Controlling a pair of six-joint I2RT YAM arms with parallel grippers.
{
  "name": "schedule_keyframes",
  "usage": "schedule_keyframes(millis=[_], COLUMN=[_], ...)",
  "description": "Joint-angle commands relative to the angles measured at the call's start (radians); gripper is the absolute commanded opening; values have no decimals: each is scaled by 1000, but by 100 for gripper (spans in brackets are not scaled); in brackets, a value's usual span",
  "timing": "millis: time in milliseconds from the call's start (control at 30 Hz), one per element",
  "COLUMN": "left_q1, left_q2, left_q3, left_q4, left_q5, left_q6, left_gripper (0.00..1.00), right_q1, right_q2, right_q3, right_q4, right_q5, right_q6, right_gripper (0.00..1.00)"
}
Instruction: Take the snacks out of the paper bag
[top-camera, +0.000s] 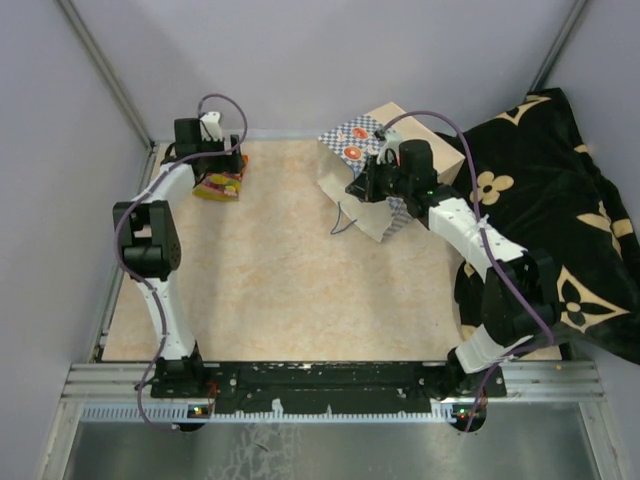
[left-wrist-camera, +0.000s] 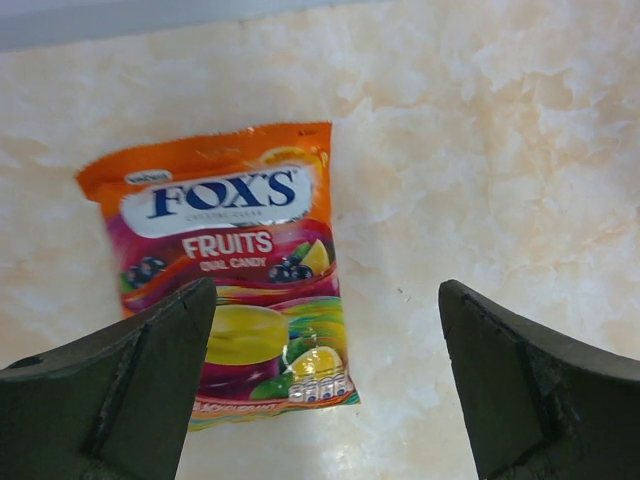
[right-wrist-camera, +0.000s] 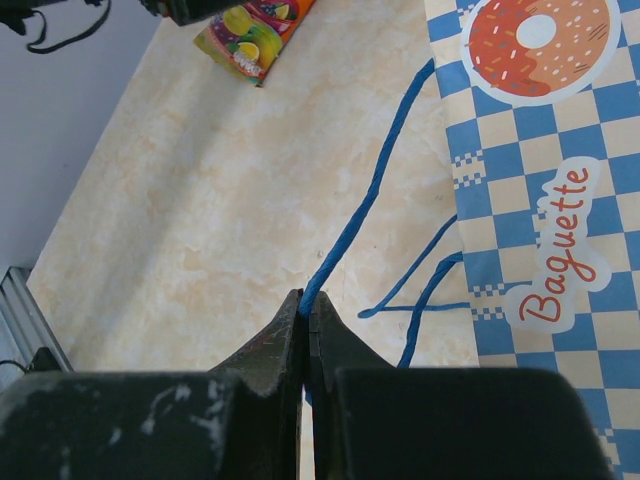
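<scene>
right gripper (right-wrist-camera: 305, 298) jaws pinched together on the blue cord handle (right-wrist-camera: 385, 170) of the paper bag (right-wrist-camera: 545, 210), at frame right. left gripper (left-wrist-camera: 325, 300) jaws apart over an orange snack packet (left-wrist-camera: 235, 250), flat on the table (left-wrist-camera: 520, 150) at centre left. emptying looks barely begun; next, hold the bag steady and reach inside.

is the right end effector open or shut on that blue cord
Shut. In the right wrist view the right end effector has its jaws together, pinching the blue cord handle of the paper bag.
</scene>
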Motion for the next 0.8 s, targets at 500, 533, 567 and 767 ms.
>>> schedule_keyframes(millis=[500,533,567,767], left_q1=[-6,-3,0,48], left_q2=[188,192,196,198], left_q3=[54,54,55,55], left_q4=[-40,-42,-45,-39], left_q5=[-148,-174,-191,-195], left_q6=[20,38,56,102], left_gripper=[96,96,97,97], right_q1=[9,9,9,9], right_q2=[-30,-30,-30,-28], right_q3=[-1,-2,-3,-4], right_q4=[23,22,23,26], right_q5=[-2,-2,-2,-8], right_q6=[-9,-11,-11,-14], right_gripper=[0,0,0,0])
